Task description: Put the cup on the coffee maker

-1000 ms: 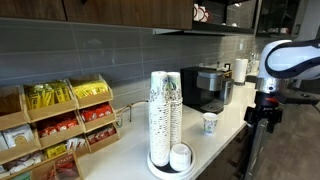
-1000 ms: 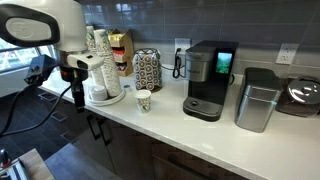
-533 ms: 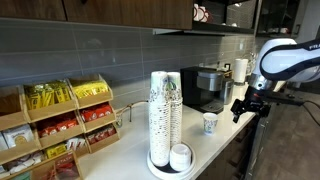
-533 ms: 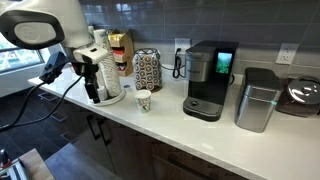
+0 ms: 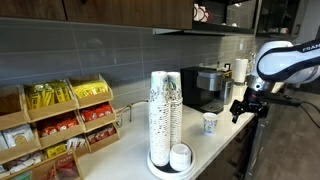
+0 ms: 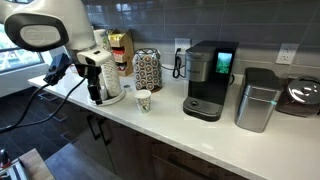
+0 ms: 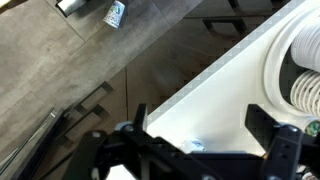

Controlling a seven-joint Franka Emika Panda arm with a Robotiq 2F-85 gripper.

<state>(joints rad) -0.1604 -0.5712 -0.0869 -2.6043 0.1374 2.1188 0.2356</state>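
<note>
Compared with a second ago, the gripper (image 6: 96,96) has moved sideways, staying at the same height. It now hangs tilted in front of the tall stacks of white cups (image 6: 101,58). Over the last half second it has barely moved, edging only a little closer to the stacks.

The white Panda arm (image 5: 286,58) bends over from in front of the counter (image 5: 216,141). Its black wrist angles down and inward, with the gripper (image 5: 241,111) just off the counter's front edge. In the wrist view the two dark fingers (image 7: 140,118) stand wide apart with nothing between them, so the gripper (image 7: 200,130) is released and empty. The white countertop runs diagonally beneath it, and the cup stacks (image 7: 298,72) sit at the right of that view.

The cup (image 6: 143,100) stands upright on the bare counter in both exterior views, untouched and on its own. It lies between the stacks and the coffee maker (image 6: 208,80), well apart from the gripper. From the opposite end, the cup (image 5: 209,122) sits to the left of the coffee maker (image 5: 205,88), near the counter's edge. A silver appliance (image 6: 257,99) stands just beside the coffee maker, on the side away from the cup.
</note>
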